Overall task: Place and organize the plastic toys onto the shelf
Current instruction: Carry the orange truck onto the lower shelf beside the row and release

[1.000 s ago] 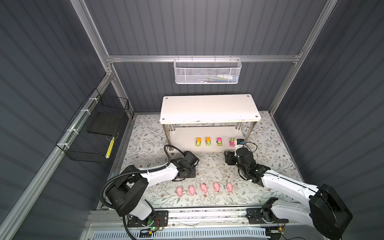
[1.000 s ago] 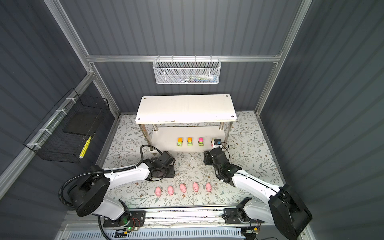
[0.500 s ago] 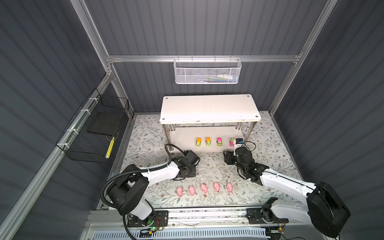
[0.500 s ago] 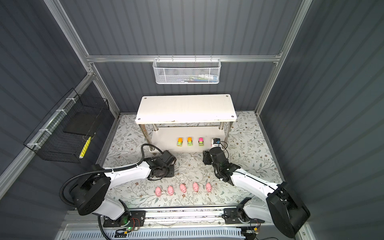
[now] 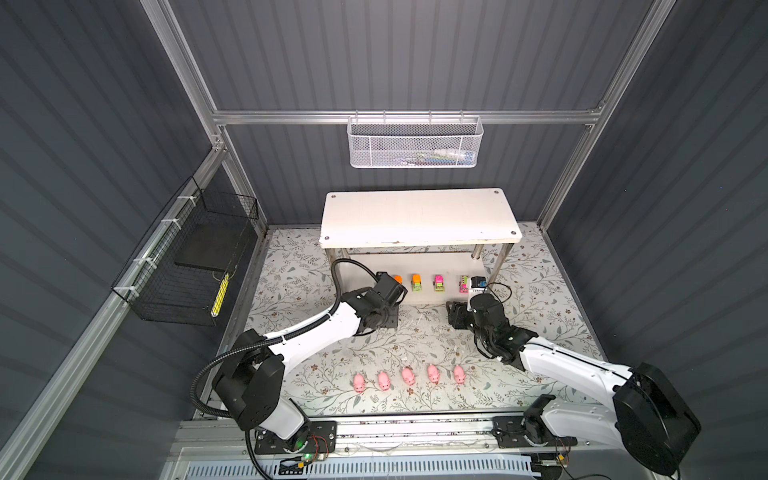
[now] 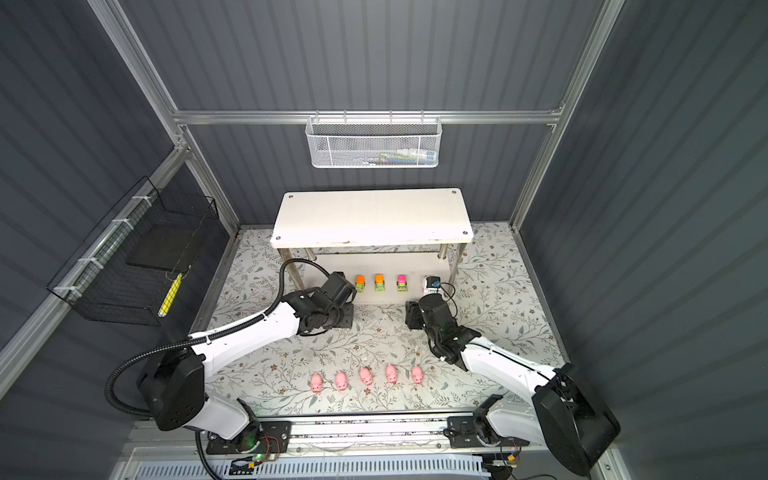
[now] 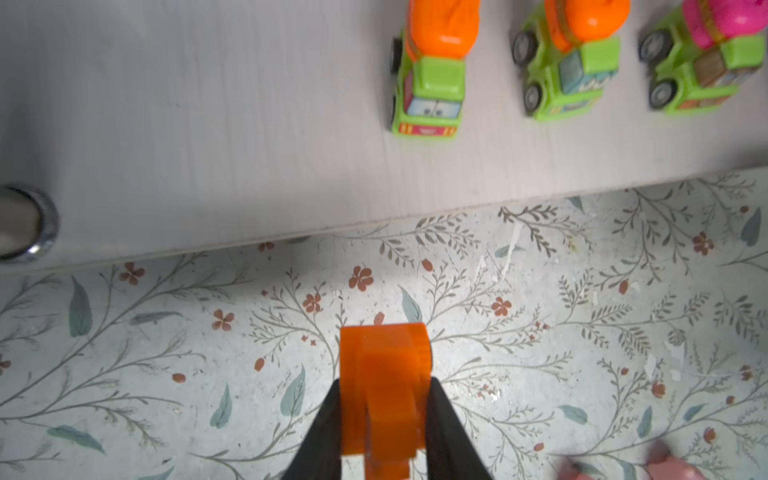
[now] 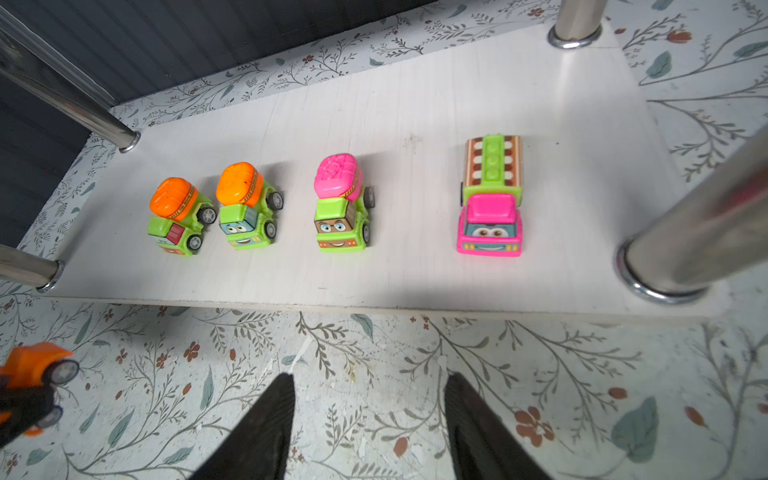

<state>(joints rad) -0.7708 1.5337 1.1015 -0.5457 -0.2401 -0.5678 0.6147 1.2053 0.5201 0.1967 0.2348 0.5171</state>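
My left gripper (image 7: 385,384) is shut on an orange toy vehicle (image 7: 384,353) over the floral mat, just in front of the shelf's lower board (image 7: 208,124). The right wrist view shows that vehicle (image 8: 35,365) from the side. Several vehicles stand in a row on the lower board (image 8: 415,104): two orange-and-green (image 8: 178,214) (image 8: 247,203), a pink-and-green one (image 8: 343,203) and a pink truck (image 8: 490,199). My right gripper (image 8: 370,378) is open and empty in front of the board. Several pink pigs (image 5: 409,376) line the mat's front. The shelf's top board (image 5: 419,216) is bare.
Chrome shelf legs (image 8: 685,241) (image 7: 20,224) stand at the lower board's corners near both grippers. A white mesh basket (image 5: 415,143) hangs on the back wall. A black wire basket (image 5: 187,266) hangs on the left wall.
My left gripper's jaws have narrowed onto the orange vehicle. My left arm has risen, my right arm has barely shifted, and the right gripper's opening is unchanged.
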